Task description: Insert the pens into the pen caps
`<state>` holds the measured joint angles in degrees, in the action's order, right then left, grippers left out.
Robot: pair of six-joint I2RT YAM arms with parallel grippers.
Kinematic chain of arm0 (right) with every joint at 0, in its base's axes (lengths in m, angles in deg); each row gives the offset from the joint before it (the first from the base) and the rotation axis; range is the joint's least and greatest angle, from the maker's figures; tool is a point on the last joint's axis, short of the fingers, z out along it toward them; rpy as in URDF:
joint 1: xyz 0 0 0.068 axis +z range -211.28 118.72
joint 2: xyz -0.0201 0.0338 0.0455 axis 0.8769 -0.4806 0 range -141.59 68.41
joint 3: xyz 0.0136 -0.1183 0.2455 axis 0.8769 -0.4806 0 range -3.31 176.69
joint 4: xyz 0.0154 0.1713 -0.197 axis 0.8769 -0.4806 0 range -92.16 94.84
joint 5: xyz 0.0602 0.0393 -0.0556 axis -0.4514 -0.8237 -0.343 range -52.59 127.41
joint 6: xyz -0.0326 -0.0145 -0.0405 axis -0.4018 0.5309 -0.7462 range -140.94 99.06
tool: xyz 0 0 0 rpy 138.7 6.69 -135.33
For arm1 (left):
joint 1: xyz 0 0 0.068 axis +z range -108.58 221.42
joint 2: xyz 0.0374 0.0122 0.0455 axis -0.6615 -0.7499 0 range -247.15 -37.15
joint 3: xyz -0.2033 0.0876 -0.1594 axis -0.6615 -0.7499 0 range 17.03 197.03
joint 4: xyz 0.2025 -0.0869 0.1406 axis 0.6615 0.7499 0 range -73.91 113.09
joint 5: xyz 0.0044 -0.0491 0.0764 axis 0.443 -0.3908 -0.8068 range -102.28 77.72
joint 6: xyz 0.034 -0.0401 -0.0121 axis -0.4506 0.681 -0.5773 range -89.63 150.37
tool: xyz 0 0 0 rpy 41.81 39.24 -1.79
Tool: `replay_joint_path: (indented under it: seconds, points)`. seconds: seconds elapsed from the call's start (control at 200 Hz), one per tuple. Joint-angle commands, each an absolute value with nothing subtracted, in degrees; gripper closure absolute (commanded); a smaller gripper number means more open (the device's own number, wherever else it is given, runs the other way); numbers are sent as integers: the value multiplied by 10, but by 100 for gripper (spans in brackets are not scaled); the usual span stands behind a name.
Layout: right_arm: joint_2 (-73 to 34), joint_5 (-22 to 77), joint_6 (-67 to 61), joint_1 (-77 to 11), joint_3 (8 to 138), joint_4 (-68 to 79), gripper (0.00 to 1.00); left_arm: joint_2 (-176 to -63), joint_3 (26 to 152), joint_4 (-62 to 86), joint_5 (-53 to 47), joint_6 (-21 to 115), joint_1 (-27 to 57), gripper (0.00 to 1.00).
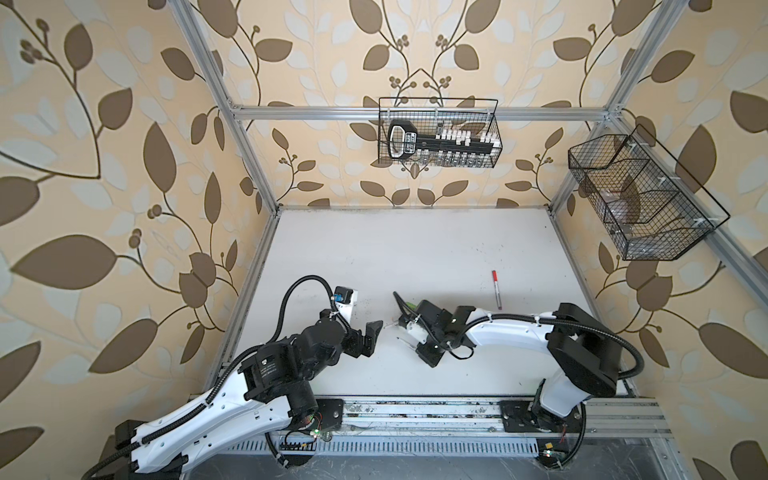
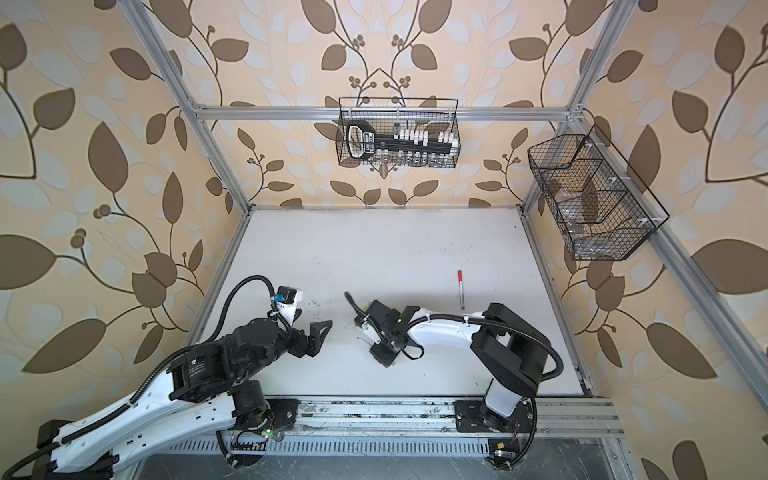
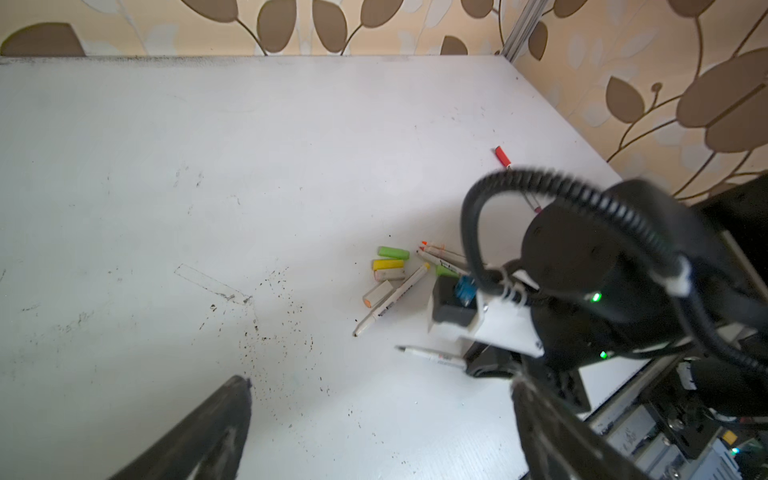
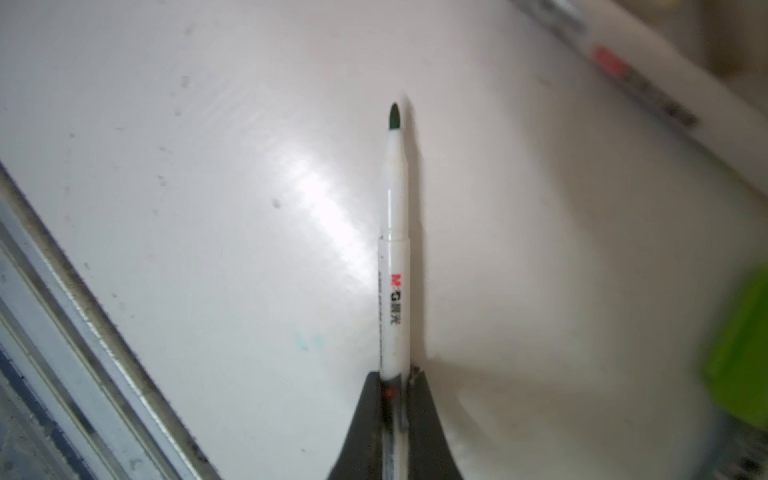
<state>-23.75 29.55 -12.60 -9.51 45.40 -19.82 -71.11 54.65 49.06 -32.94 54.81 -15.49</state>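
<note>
My right gripper (image 4: 395, 376) is shut on a white pen (image 4: 392, 249) with a dark green tip, low over the white table (image 1: 415, 249). The left wrist view shows that pen (image 3: 432, 356) sticking out from under the right wrist. Beside it lie loose pen caps: green (image 3: 393, 252), yellow (image 3: 387, 264) and two whitish ones (image 3: 390, 274). Among them lie a long white pen (image 3: 392, 299) and orange-tipped pens (image 3: 436, 251). In both top views the right arm hides most of this pile. My left gripper (image 3: 380, 384) (image 1: 368, 338) hangs open and empty to the left of it.
A red-capped pen (image 1: 497, 289) (image 2: 461, 289) lies alone further back on the right. Wire baskets hang on the back wall (image 1: 438, 133) and the right wall (image 1: 640, 195). Dark specks (image 3: 270, 332) dot the table. A metal rail (image 1: 415, 411) runs along the front edge.
</note>
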Motion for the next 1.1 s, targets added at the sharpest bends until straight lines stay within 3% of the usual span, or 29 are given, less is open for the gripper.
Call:
replay_joint_path:
  seconds: [0.0,0.37,0.655,0.76,0.915,1.095]
  points:
    - [-166,258,-88,-145,421,-175,98,-750,563,442,-307,534,-150,1]
    - [2,221,-81,-369,359,-184,99,-941,572,305,-217,536,-139,2]
    - [49,211,-86,-403,350,-187,99,-1087,628,286,-76,524,-89,12]
    - [59,212,-85,-404,347,-184,99,-1150,663,294,-16,523,-75,23]
    - [66,210,-87,-404,344,-184,99,-1258,717,272,69,560,-57,49]
    - [77,207,-88,-404,342,-183,99,-1323,751,250,59,610,-56,60]
